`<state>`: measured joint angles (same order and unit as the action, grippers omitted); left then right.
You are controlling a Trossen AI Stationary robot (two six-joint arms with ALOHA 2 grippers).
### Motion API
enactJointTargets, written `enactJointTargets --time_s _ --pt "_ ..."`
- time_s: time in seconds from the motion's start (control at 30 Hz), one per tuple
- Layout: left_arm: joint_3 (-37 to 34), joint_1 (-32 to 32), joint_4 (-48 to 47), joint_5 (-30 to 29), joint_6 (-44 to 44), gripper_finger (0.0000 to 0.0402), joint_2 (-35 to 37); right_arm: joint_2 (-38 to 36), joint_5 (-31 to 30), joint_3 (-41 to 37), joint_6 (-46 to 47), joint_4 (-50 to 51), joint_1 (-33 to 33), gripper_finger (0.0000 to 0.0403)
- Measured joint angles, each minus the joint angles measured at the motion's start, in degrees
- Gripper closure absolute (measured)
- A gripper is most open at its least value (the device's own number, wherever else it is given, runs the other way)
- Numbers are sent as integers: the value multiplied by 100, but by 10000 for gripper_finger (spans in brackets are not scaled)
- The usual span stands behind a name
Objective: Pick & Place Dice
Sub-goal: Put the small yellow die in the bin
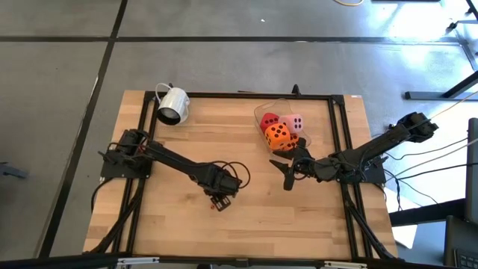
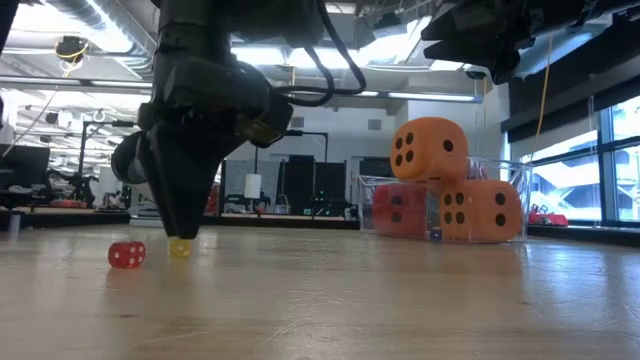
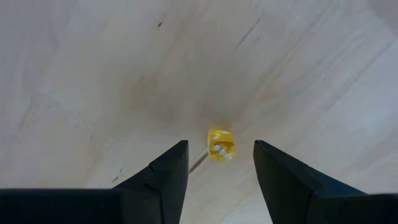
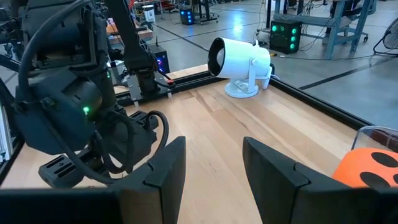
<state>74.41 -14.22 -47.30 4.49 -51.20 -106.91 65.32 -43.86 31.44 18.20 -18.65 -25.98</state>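
Dice (image 1: 280, 131): four soft cubes heaped in a clear container (image 1: 261, 113) near the table's far edge, toward its right side; orange one (image 2: 429, 149) stacked on top of another orange one (image 2: 483, 211) in the low view, red one (image 2: 399, 209) beside them, pink one (image 1: 294, 122) at the heap's far right; as cubes, no long axis; top orange cube sits slightly tilted, showing dark pips on a side face toward the low camera.

Separately, two tiny dice on bare wood near the middle of the table (image 1: 246, 217), toward its near edge: small yellow die (image 3: 221, 144) lying flat between the fingers of the left gripper (image 3: 219, 163), white pips facing up toward the wrist camera; small red die (image 2: 126, 255) just beside it, apart.

Left gripper pointing straight down, tips at the table surface, fingers (image 3: 168, 168) parted on either side of the yellow die, not touching it.

Right gripper (image 1: 290, 170) high over the table just in front of the container, fingers parted, holding nothing.

White lamp upright on its stand at the far left part of the table, mouth facing the near left corner.
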Motion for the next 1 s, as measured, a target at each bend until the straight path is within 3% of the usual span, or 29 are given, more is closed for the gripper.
enactJointTargets --time_s 1.0 --pt "9 -39 193 4 85 227 -256 0 151 0 -2 -2 0 243"
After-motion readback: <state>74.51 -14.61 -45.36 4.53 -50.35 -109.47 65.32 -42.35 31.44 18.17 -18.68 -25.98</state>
